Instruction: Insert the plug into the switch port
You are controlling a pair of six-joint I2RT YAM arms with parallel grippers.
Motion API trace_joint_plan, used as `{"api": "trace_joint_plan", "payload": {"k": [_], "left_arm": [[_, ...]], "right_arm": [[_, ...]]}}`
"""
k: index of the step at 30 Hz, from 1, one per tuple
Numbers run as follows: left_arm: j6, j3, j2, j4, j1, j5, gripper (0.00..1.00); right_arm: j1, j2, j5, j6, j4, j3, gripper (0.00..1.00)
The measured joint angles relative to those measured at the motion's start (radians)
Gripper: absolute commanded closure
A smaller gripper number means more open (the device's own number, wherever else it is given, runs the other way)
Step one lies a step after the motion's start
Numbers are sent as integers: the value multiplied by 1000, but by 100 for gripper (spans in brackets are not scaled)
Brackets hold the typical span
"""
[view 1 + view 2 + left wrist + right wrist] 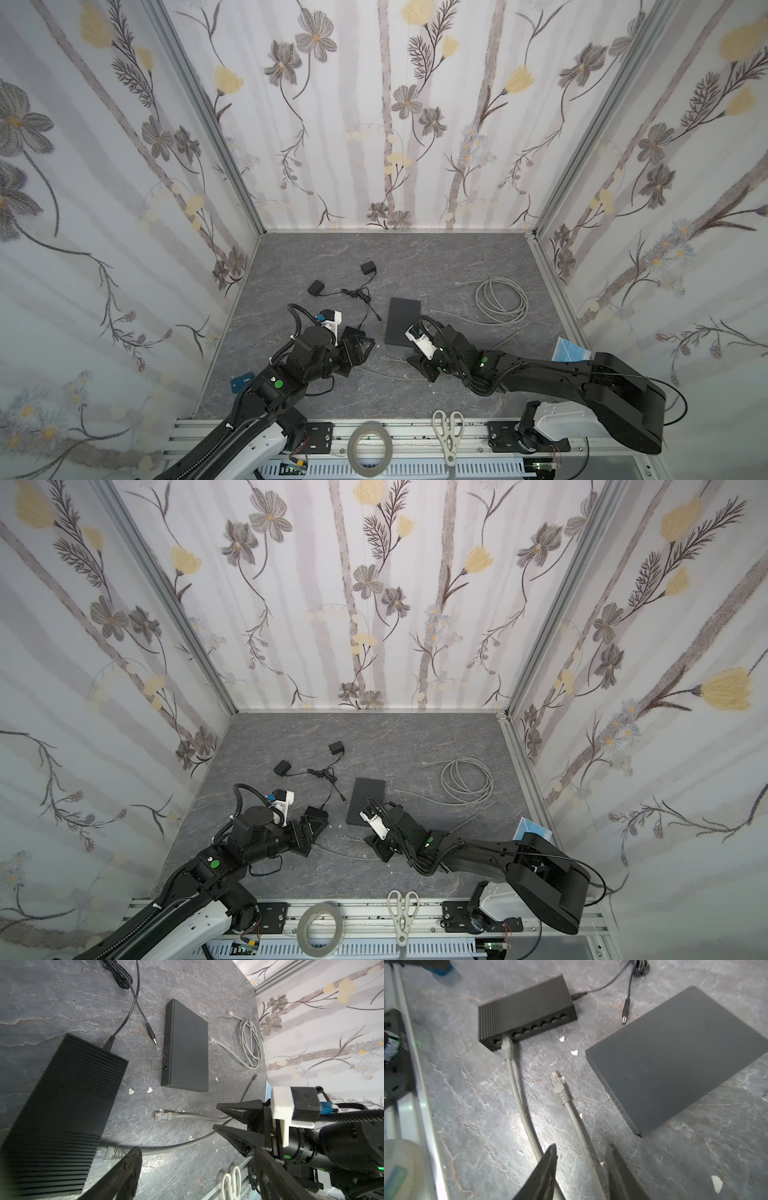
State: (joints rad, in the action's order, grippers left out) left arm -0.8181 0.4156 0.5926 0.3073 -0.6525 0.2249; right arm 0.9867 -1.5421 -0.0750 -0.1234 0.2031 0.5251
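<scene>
Lining up pick: your R hand (pixel 582 1147) open astride cable (pixel 577 1122), L hand (pixel 197 1151) open, empty. Plug (pixel 557 1080) loose on tabletop (pixel 477 1105), lower-centre in both top views, near switch (pixel 525 1014). Nxt: pinch behind plug, aim free port.

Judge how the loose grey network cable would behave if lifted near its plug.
The grey cable lies in curves, so it probably sags and trails. Its plug looks small and light, likely drooping. The cable, smooth and round, might slip in the right gripper.
</scene>
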Motion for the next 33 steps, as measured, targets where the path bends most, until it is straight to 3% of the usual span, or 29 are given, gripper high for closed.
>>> {"api": "trace_joint_plan", "payload": {"k": [8,16,26,33], "left_arm": [[69,-95,-55,-66,0,-18,16],[141,-113,-141,-88,1,-23,18],[160,-130,-280,-3,5,-19,18],[161,-130,-238,-3,4,-12,18]], "right_arm": [[22,-261,10,88,-137,203,62],[136,-430,71,124,-199,408,68],[127,-388,85,106,-264,387,62],[125,-367,72,106,-282,369,74]]}}
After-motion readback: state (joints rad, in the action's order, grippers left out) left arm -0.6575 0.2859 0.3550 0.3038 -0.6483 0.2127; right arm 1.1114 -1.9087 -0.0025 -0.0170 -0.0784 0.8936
